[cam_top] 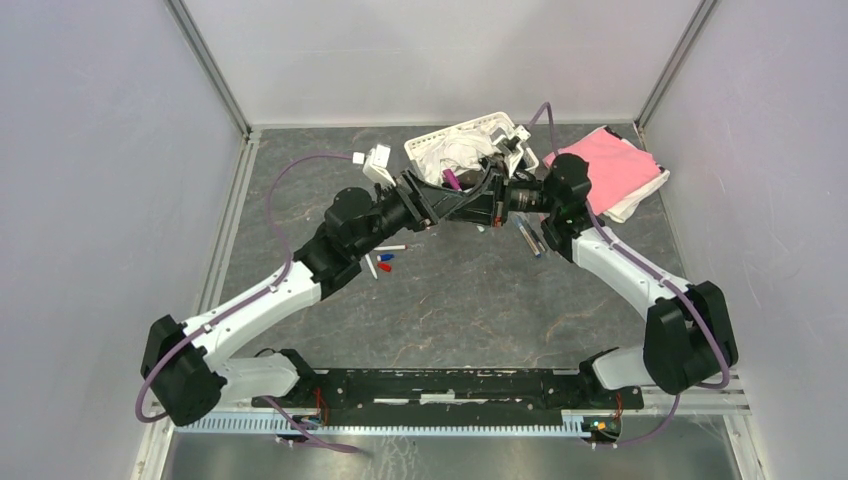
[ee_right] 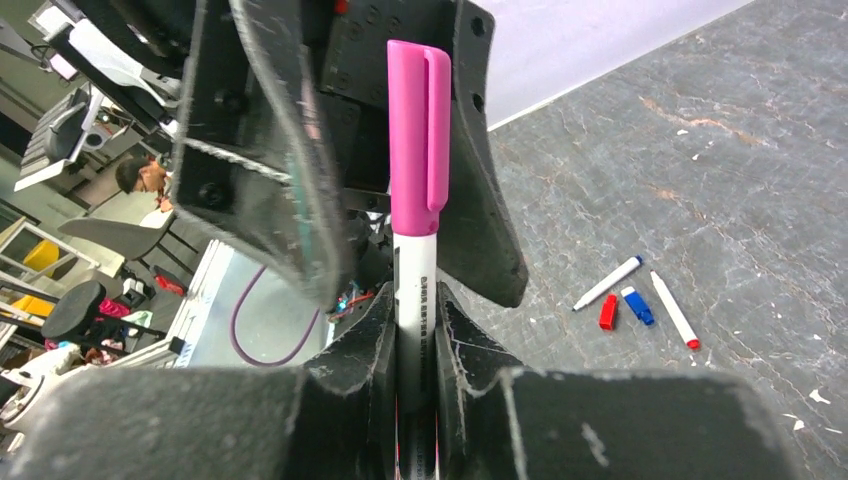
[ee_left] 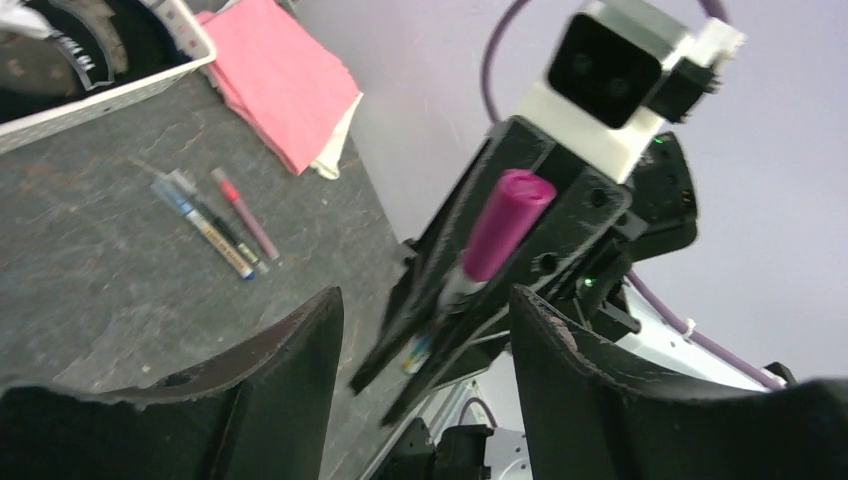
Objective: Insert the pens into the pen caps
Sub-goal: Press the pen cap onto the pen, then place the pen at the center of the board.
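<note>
Slate table point(ee_right: 700, 150), white pen point(ee_right: 414, 290), seemingly magenta-capped

1. The dark, marbled tabletop point(cam_top: 480, 300) carries a white basket point(cam_top: 470, 126) at the back, with a folded pink cloth point(cam_top: 610, 165) just right of it.
2. Left of centre lie two white pens point(ee_right: 607, 283), with a red cap point(ee_right: 607, 311) and a blue cap point(ee_right: 637, 305) between them.
3. Near the cloth, three pens point(ee_left: 205, 225) lie side by side, possibly touching.
</note>
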Robot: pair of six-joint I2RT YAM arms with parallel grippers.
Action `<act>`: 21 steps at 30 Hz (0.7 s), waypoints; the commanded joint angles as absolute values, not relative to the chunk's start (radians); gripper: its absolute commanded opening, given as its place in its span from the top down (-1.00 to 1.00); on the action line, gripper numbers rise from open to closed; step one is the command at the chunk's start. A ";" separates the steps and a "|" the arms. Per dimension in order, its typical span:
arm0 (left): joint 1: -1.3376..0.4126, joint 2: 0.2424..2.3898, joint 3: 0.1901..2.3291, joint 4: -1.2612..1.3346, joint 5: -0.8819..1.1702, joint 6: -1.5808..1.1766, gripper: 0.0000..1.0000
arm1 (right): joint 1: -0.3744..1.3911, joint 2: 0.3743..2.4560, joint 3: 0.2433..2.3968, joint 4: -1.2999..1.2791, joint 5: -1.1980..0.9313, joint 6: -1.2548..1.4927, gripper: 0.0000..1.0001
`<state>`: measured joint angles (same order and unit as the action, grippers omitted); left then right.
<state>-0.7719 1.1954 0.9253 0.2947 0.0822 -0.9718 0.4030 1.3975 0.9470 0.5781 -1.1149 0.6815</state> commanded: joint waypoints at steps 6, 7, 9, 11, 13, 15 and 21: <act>-0.705 1.046 0.868 0.281 0.134 -0.909 -0.50 | 0.396 1.317 0.850 0.825 -1.118 0.791 1.00; -0.703 1.036 0.870 0.292 0.153 -0.888 -0.51 | 0.397 1.311 0.842 0.830 -1.122 0.789 1.00; -0.700 1.020 0.878 0.296 0.182 -0.845 -0.56 | 0.397 1.307 0.829 0.832 -1.125 0.787 1.00; -0.698 1.005 0.884 0.297 0.208 -0.809 -0.57 | 0.396 1.303 0.821 0.842 -1.130 0.792 1.00; -0.696 0.985 0.882 0.293 0.216 -0.770 -0.58 | 0.396 1.299 0.815 0.853 -1.135 0.793 1.00; -0.695 0.963 0.871 0.290 0.213 -0.735 -0.58 | 0.397 1.294 0.806 0.869 -1.154 0.779 1.00; -0.692 0.903 0.844 0.276 0.191 -0.637 -0.64 | 0.394 1.276 0.782 0.779 -1.241 0.610 1.00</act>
<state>-0.7013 0.9489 0.8570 0.2539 0.1871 -0.7658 0.3981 1.3159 0.7887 0.8112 -1.1732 0.7460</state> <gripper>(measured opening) 0.807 0.180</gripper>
